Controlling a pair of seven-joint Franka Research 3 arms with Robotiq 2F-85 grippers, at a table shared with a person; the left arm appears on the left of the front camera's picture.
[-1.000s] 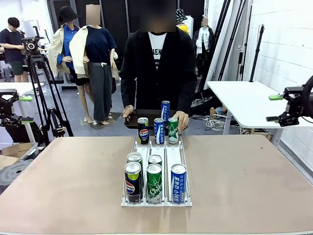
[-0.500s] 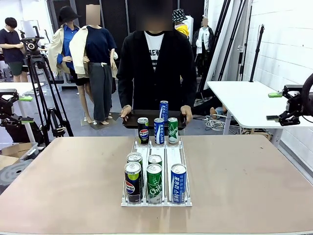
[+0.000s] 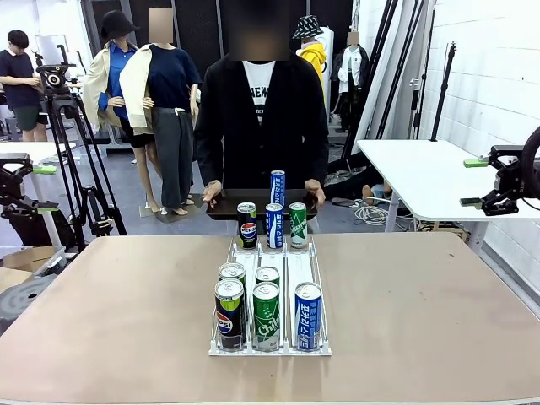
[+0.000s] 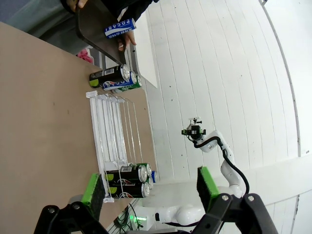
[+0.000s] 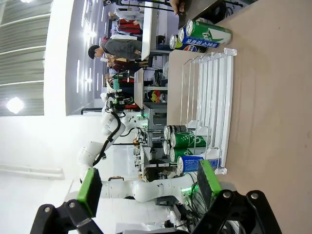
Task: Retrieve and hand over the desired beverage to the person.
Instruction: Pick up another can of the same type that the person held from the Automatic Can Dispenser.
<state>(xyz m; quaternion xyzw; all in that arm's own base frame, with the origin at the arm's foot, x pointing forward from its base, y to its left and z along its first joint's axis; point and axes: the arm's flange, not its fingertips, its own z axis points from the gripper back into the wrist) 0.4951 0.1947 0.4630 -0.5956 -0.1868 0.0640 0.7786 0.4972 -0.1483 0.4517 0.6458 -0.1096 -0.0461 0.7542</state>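
The person (image 3: 261, 110) stands at the table's far side, both hands on a dark tray (image 3: 226, 203) that carries an upright blue can (image 3: 277, 186). A white wire rack (image 3: 287, 268) on the table holds several cans at the near end; black, blue and green ones stand just beyond the far end (image 3: 274, 224). My left gripper (image 3: 42, 187) hangs open off the table's left side, its green pads (image 4: 95, 187) wide apart. My right gripper (image 3: 472, 185) hangs open off the right side, nothing between its fingers (image 5: 207, 178). Both are far from the cans.
The brown table (image 3: 422, 312) is bare on both sides of the rack. A camera tripod (image 3: 63, 110) stands beyond the left corner and a white table (image 3: 422, 173) at the back right. Another person (image 3: 21, 80) stands far left.
The person has straightened up and shifted slightly left, lifting the tray with the blue can in both hands. Neither gripper has moved.
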